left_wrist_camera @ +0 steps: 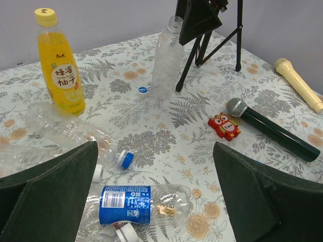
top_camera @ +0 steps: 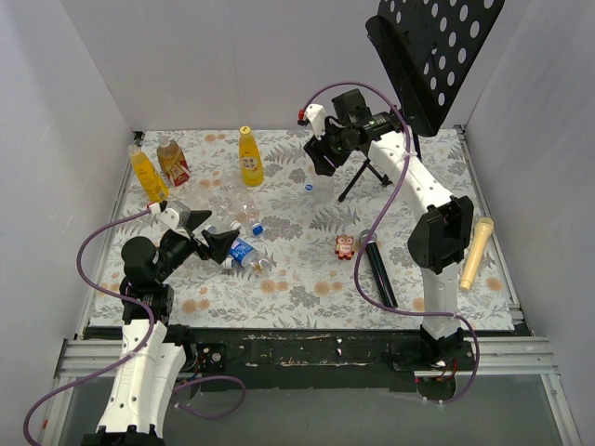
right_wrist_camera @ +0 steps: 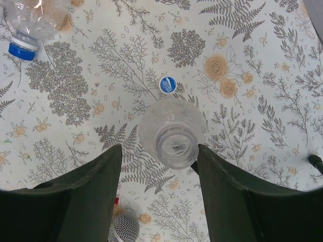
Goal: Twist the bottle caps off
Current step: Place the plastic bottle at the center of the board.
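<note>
While its dark fingers stand apart on either side of the neck, the right tool (right_wrist_camera: pixel 159 146) is released and hangs over an upright clear bottle (right_wrist_camera: pixel 171 118). The bottle's mouth is open and it looks empty. Whether one finger brushes its shoulder I cannot tell. It is thin, dimpled plastic, and a small round loose cap (right_wrist_camera: pixel 166 84), blue with a white centre, lies flat on the bench (right_wrist_camera: pixel 262 60) just beside it. The left tool (left_wrist_camera: pixel 155 147) is spread wide with nothing between its fingers, above crumpled clear bottles lying on their sides. Nearest is a labelled bottle (left_wrist_camera: pixel 136 203) with a blue wrap, and beyond it a ribbed bottle (left_wrist_camera: pixel 60 126) with a blue cap (left_wrist_camera: pixel 126 160) on its neck; both look empty. Farther off a tall juice bottle (left_wrist_camera: pixel 60 70) stands upright, nearly full of orange-yellow liquid, under a yellow cap (left_wrist_camera: pixel 45 16). To the right lie a black microphone (left_wrist_camera: pixel 272 128) with a grey mesh head, touching a red toy (left_wrist_camera: pixel 224 126), and, apart from them, a smooth cream microphone (left_wrist_camera: pixel 298 83). The bench is covered in a pale cloth printed with ferns and flowers.
</note>
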`<state>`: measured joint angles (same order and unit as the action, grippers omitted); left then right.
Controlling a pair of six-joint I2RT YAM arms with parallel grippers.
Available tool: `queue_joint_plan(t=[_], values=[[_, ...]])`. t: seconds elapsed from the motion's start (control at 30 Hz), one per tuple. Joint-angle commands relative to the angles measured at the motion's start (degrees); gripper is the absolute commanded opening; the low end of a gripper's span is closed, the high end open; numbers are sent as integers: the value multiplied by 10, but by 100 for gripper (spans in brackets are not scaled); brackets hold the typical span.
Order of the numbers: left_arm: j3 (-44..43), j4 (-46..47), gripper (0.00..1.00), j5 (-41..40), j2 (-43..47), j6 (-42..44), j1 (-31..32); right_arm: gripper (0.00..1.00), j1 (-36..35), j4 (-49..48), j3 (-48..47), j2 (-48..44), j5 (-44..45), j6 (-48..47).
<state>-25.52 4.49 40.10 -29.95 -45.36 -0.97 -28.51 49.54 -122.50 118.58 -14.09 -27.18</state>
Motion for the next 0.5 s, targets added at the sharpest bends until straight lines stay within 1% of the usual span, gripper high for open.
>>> queue_joint_plan(t=[0.0,0.13,0.23,0.33,0.47], values=[[-7,-3,98,8,-1,6,0,69,4,-12,-26,-13,9,4],[-7,-3,98,9,-1,5,-1,72,3,-14,-33,-15,17,4],[-7,-2,98,9,-1,5,0,78,4,-15,-35,-20,25,4],[-7,-2,98,9,-1,5,-1,79,3,-18,-36,-24,33,4],[-7,-2,98,10,1,5,-1,83,4,-22,-39,-31,41,4]])
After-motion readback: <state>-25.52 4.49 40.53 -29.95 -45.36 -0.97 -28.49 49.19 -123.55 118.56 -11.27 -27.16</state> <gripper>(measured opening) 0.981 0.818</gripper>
